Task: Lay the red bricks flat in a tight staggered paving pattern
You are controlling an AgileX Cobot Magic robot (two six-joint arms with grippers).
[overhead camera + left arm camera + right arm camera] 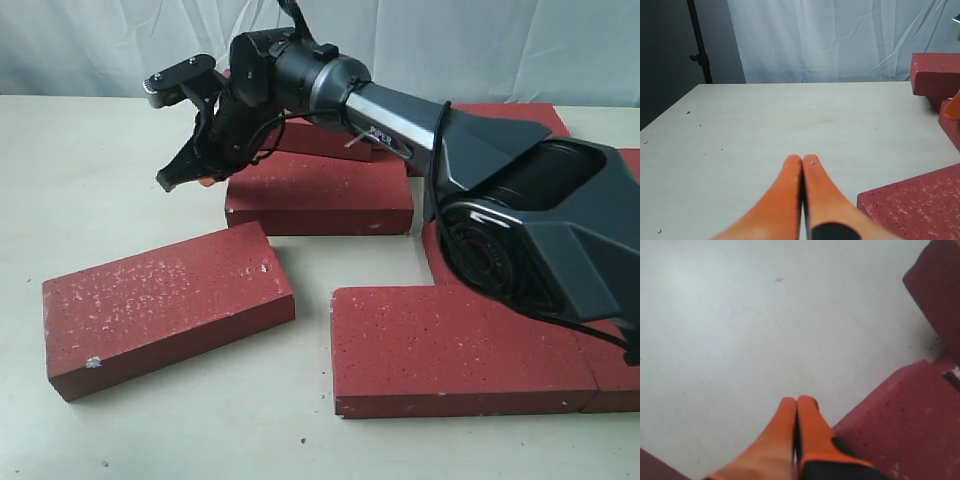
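Several red bricks lie flat on the pale counter. The right fingers, pressed together and holding nothing, hang over bare counter, with the nearest brick cornering just beside their tips. The left fingers, likewise closed and empty, point across open counter. A brick corner sits close beside them, with more bricks farther ahead. One skewed brick lies apart from the rest, not far from the right fingers.

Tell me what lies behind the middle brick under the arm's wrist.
Another red brick lies close behind the middle brick; the right arm covers most of it.
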